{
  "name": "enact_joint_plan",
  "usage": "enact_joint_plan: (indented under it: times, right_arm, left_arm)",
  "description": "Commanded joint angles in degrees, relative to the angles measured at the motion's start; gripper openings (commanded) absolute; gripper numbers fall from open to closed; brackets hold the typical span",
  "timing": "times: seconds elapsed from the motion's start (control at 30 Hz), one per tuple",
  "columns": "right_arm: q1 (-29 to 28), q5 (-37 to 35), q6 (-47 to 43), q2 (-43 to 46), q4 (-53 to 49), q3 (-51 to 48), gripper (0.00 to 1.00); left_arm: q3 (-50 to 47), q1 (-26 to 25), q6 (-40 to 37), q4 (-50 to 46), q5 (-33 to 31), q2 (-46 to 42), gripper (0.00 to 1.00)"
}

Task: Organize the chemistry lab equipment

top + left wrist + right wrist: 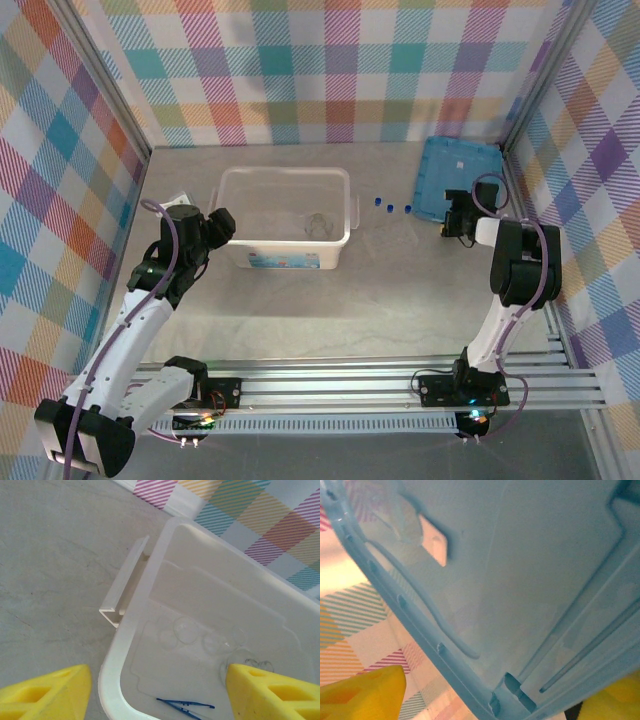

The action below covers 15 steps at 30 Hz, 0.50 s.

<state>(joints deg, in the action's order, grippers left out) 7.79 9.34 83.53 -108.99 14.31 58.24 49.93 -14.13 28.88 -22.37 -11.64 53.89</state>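
Translucent plastic box [285, 215] sits mid-table in the top view, long axis left to right, on the grey table [300, 310]. Plaid walls [320, 60] enclose three sides. A clear glass piece [320, 227] rests inside the box. Three blue-capped tubes [393, 206] lie on the table between the box and the flat blue lid [455, 170]. Their caps form a row running left to right, but the bodies are too faint to give an axis. The left gripper [222, 222] is at the box's near-left corner, and the right gripper [455, 228] is at the lid's near edge.

Left wrist: jaws released and wide, one yellow finger [45, 695] outside the box wall, the other over the interior. Dark blue tweezers [185, 707] lie flat on the box floor, long axis across the frame, arms meeting at the left end. The faint glassware [185, 630] cannot be identified.

Right wrist: jaws spread, yellow finger [362, 692] low left, the lid's rim running between the two fingers. Contact cannot be judged.
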Motion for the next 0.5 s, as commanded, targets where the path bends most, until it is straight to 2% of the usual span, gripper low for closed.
enact_joint_plan:
  times: [0.0,0.37,0.47]
  right_arm:
    - [-0.5,-3.38,-4.73,2.73,15.95,-0.39,0.78]
    - [-0.39,-4.57,-6.0,6.33,17.36,-2.65,0.76]
    - [-0.34,-3.79,-3.85,4.84,15.07,-1.21,0.7]
  left_arm:
    - [1.03,-0.55,-0.17,0.92,-0.01,0.31,0.71]
    - [1.31,-0.57,0.05,0.83,0.63,0.53,0.71]
    - [1.6,-0.61,0.02,0.61,0.59,0.52,0.71]
